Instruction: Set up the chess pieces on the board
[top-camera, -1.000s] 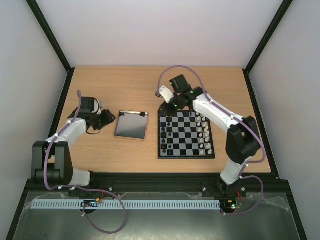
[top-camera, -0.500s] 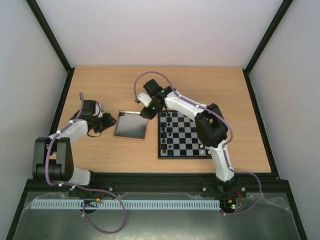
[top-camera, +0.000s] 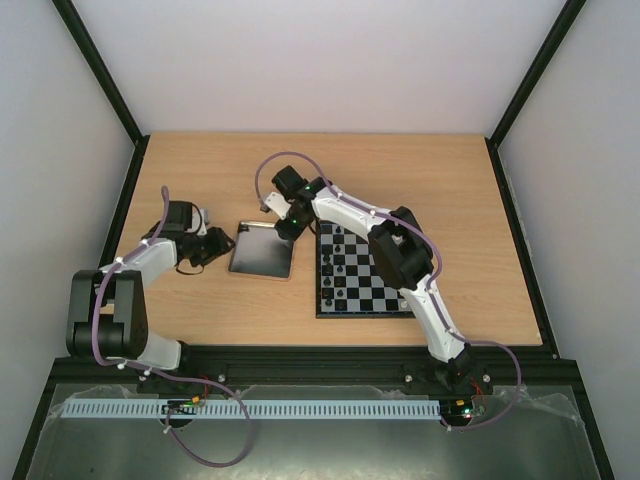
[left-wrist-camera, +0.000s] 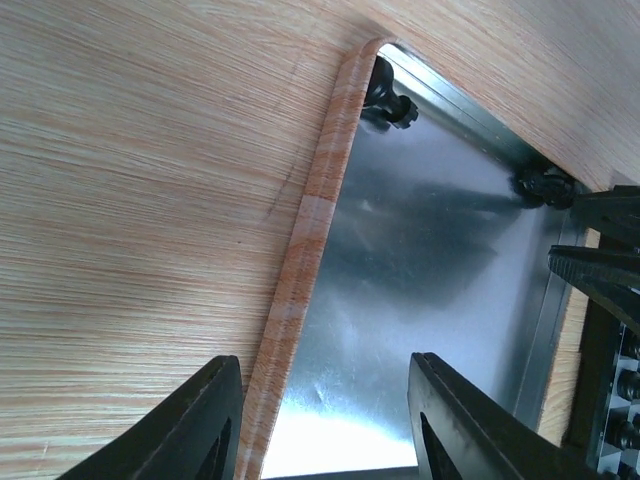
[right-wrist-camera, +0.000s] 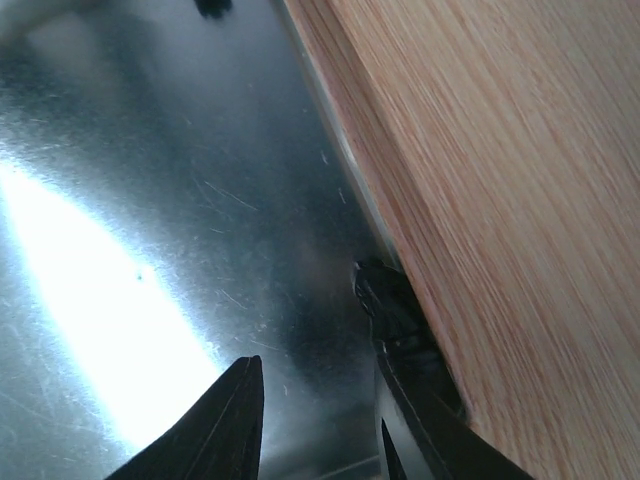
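Observation:
The chequered board (top-camera: 352, 297) lies right of centre, with black chess pieces (top-camera: 335, 262) on its left columns. Two more black pieces lie in the grey metal tray (top-camera: 260, 255), at its far corners (left-wrist-camera: 388, 98) (left-wrist-camera: 545, 187). My right gripper (top-camera: 287, 224) is open, low over the tray's far right corner. In the right wrist view one black piece (right-wrist-camera: 385, 298) lies against the tray rim, just past my right fingertip (right-wrist-camera: 405, 400), not clearly between the jaws. My left gripper (left-wrist-camera: 330, 405) is open and empty, straddling the tray's left rim (left-wrist-camera: 300, 260).
The right arm (top-camera: 400, 250) stretches over the board and hides its right columns. The board's edge (left-wrist-camera: 612, 400) shows beyond the tray in the left wrist view. Black frame rails line both table sides. Bare wooden tabletop (top-camera: 420, 170) lies behind the board.
My right gripper has swung left from the board's far edge to the tray's far right corner. My left gripper has edged slightly right, towards the tray.

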